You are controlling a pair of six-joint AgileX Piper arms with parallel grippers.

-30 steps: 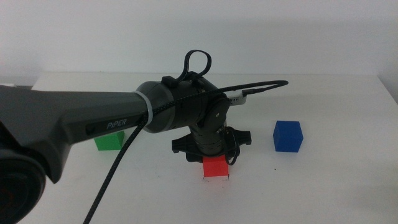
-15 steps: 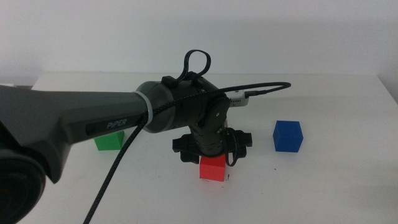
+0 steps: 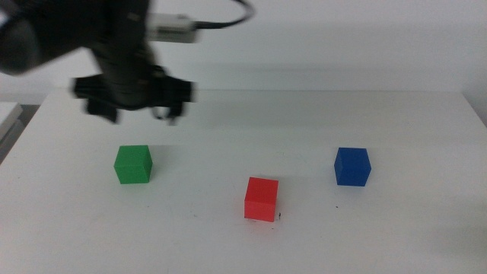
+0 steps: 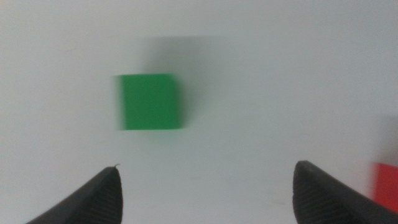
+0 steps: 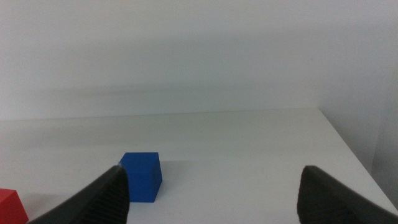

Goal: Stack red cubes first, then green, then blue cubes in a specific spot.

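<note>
The red cube (image 3: 261,199) rests on the white table at front centre, with a tiny dark tick mark (image 3: 280,218) at its base. The green cube (image 3: 133,164) sits to the left and the blue cube (image 3: 351,166) to the right. My left gripper (image 3: 135,105) is blurred, high above the table behind the green cube, open and empty. In the left wrist view it (image 4: 208,186) looks down on the green cube (image 4: 150,101), with the red cube (image 4: 385,186) at the edge. My right gripper (image 5: 211,186) is open and empty, away from the blue cube (image 5: 141,176).
The table's far edge (image 3: 304,92) meets a plain white wall. A sliver of the red cube (image 5: 11,205) shows in the right wrist view. The right arm does not show in the middle view.
My left gripper has let go of the red cube, risen and swung back to the left, above the green cube. The red cube stays on the table.
</note>
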